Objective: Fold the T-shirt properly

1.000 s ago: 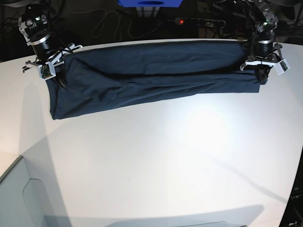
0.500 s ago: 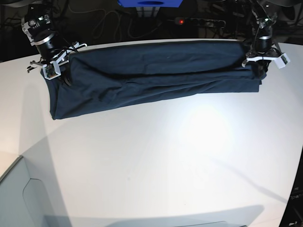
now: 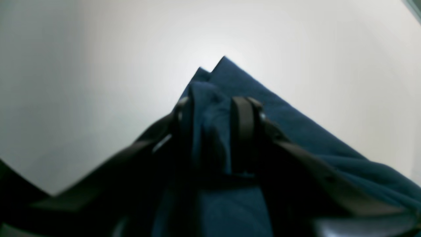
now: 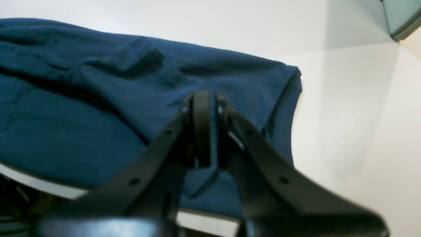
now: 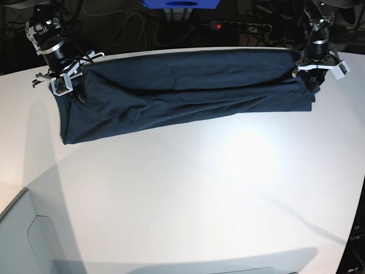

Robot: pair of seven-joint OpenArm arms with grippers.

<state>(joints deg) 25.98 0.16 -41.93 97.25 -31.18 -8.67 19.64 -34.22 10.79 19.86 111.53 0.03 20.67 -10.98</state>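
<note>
Surface: a broad white table [image 5: 182,194], bare in front, with dark cables and a blue box [image 5: 181,3] in the gloom behind its far edge.
Item: the T-shirt [image 5: 182,91], plain dark navy, folded lengthwise into a long band along the far side of the table.
Position: the band runs nearly the full width between my two arms, one end beneath each gripper.
Look: matte knit, soft ridges and creases running along its length; layers stacked unevenly, the end under my right arm hanging wider than the other. A short sleeve lies folded on top in the right wrist view.
Handling, judged: light, limp and not fragile; it will sag and slide on itself, so layers may shift if only one is caught.
Where to hold, judged: at the end corners, pinching all layers together close to the edge.
My right gripper [image 4: 209,128]: jaws pressed together on a thin fold of the T-shirt at its end.
My left gripper [image 3: 213,135]: jaws part-way apart with a bunched ridge of the cloth standing between them; I cannot tell whether it is gripped or merely loose there.
Corner: a pointed double-layered tip lies on the table just past my left fingers.
</note>
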